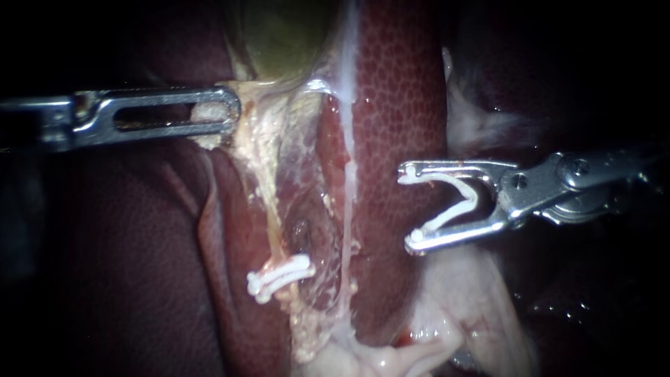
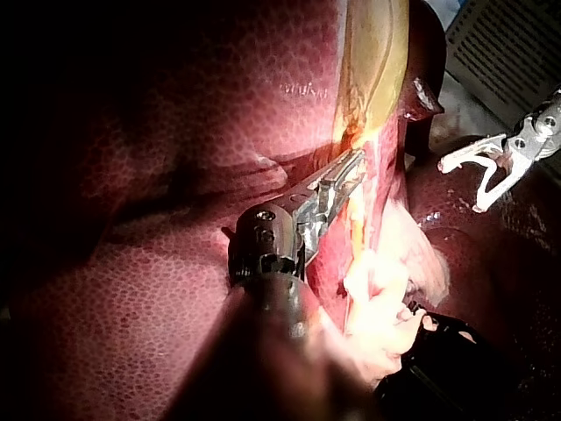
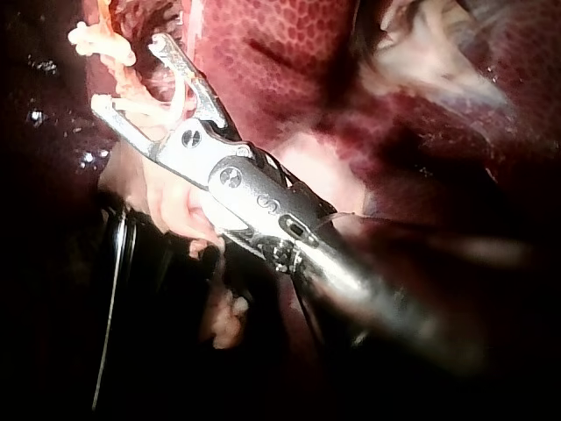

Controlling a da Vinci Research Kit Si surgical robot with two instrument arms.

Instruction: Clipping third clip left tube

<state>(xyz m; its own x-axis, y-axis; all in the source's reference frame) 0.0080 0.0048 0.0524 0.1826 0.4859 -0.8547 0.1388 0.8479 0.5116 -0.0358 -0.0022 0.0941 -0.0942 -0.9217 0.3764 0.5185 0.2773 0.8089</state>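
The left tool [image 1: 230, 112], a steel instrument with long slotted jaws on a thin shaft, has those jaws closed flat on a pale yellowish flap of tissue [image 1: 208, 139] just under the green-brown gallbladder [image 1: 286, 35], drawing it taut toward the left; from that flap the left tube [image 1: 269, 209], a thin cream-yellow strand, runs down the endoscope view, its long axis near vertical and leaning slightly rightward as it descends; low on it sit the closed white plastic clips [image 1: 279, 276], seemingly two lying side by side across the strand; just beside it runs the right tube [image 1: 347, 174], a whiter thread, also near vertical; beyond that comes a band of dark red mottled liver [image 1: 398, 105]; the right tool [image 1: 406, 208], a steel instrument with forked jaws, stands wide with an open white V-shaped clip [image 1: 457, 202] seated against both jaws, its mouth facing left, crosswise to the tube; so the left tube lies leftward of that mouth, well apart, with the right tube and liver between; the left tool is nearer the tube but occupied, so I judge the clip must travel left past the right tube to straddle bare strand above the set clips.
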